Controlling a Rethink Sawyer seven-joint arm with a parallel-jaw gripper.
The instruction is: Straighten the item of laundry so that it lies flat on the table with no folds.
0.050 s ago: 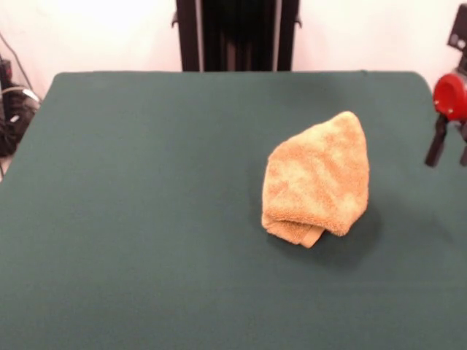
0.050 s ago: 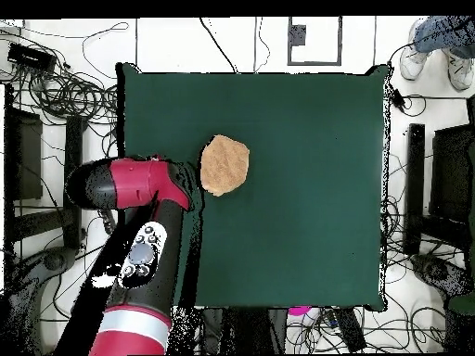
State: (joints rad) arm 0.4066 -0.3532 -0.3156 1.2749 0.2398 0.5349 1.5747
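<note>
Behind me a white wall (image 1: 365, 33); tangled cables (image 2: 65, 88) litter the pale floor (image 2: 232, 42), dark stands (image 2: 413, 185) alongside.

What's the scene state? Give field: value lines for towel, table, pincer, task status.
towel: mustard-yellow towel, bunched and folded over itself, layered edges showing at its near end in the front view
table: dark green table, towel lies on it
pincer: pincer at the right edge of the front view, off to the side of the towel, not touching it, nothing between its fingers; open or shut unclear
arm: red arm beside the towel in the overhead view
task status: towel not yet flat
</note>
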